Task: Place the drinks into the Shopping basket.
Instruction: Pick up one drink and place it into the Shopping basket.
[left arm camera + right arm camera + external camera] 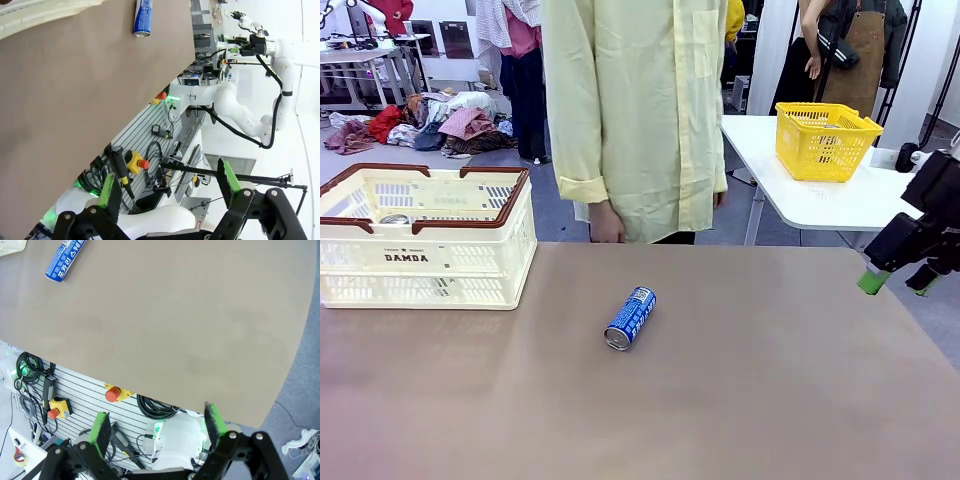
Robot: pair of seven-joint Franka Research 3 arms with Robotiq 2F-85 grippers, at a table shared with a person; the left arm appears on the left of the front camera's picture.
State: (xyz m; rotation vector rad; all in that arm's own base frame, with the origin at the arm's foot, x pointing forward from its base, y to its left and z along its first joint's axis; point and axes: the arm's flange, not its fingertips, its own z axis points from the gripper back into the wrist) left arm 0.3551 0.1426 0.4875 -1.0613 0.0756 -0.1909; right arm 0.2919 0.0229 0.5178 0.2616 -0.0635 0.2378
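Blue can (630,318): lies on its side near the middle of the brown table (770,400), silver top toward the robot, well apart from both grippers. Lying flat, it could roll, so a grip across its body seems wisest.
Shopping basket (425,262): stands at the table's far left, open top up to receive drinks. A round silver shape (395,219) inside looks like a can top.
Right gripper (898,286): hangs past the table's right edge, fingers spread wide, holding nothing.
Left gripper (167,184): fingers spread wide and empty, off the table on the robot's side, facing the can.
Person (635,120): stands across the table in a pale yellow shirt, one hand (607,222) hanging loose, touching nothing.
Stage: the blue can likely remains to be picked up.
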